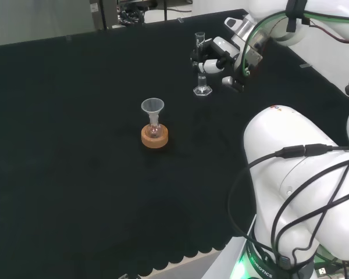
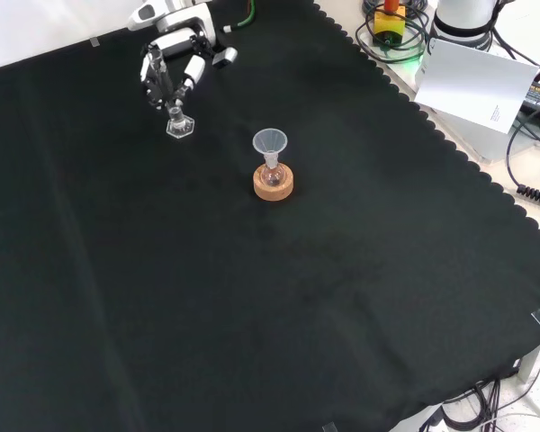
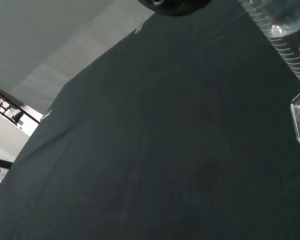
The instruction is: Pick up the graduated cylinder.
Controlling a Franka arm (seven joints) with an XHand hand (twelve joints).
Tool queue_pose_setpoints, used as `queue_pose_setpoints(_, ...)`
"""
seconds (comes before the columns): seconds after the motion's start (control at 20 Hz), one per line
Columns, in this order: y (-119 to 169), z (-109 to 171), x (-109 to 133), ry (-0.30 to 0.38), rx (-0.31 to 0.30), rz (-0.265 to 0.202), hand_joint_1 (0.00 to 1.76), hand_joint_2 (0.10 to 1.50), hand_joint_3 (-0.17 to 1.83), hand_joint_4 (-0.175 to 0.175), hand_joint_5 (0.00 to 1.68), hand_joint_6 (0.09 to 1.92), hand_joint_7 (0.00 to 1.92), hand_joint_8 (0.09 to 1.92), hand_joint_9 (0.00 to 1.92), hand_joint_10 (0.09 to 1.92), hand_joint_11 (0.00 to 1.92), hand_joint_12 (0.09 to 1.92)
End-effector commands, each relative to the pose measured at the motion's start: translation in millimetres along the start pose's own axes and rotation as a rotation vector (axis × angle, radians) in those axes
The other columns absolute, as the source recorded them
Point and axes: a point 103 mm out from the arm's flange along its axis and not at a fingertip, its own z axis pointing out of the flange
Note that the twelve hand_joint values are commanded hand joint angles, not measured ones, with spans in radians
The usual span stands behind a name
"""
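The hand (image 1: 216,53) is at the graduated cylinder (image 1: 201,64), up at one o'clock from the middle of the black cloth (image 1: 75,145) in the head view, fingers curled round the clear tube. The front view puts the hand (image 2: 173,65) at eleven o'clock, fingers closed about the cylinder (image 2: 176,112), whose hexagonal foot is held up off the cloth. At five o'clock from it in that view, well apart, a funnel (image 2: 270,142) sits in a small flask (image 2: 272,173) on a cork ring (image 2: 274,186). The wrist view shows the cylinder's (image 3: 285,37) graduations close up.

In the head view, the graduated cylinder (image 1: 202,75) is right of the flask (image 1: 154,129).
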Motion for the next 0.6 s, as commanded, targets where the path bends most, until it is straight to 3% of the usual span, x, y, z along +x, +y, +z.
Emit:
queue_pose_setpoints(0.05,-40,-16,22,-0.091,0.052,-0.009,1.25,1.08,-0.02,-0.004,1.06,0.99,1.10,0.75,1.34,0.19,1.14,0.77)
queue_pose_setpoints(0.6,-88,-21,52,-0.174,0.146,-0.025,1.25,1.08,-0.02,0.017,1.06,0.97,1.12,0.73,1.37,0.16,1.16,0.74)
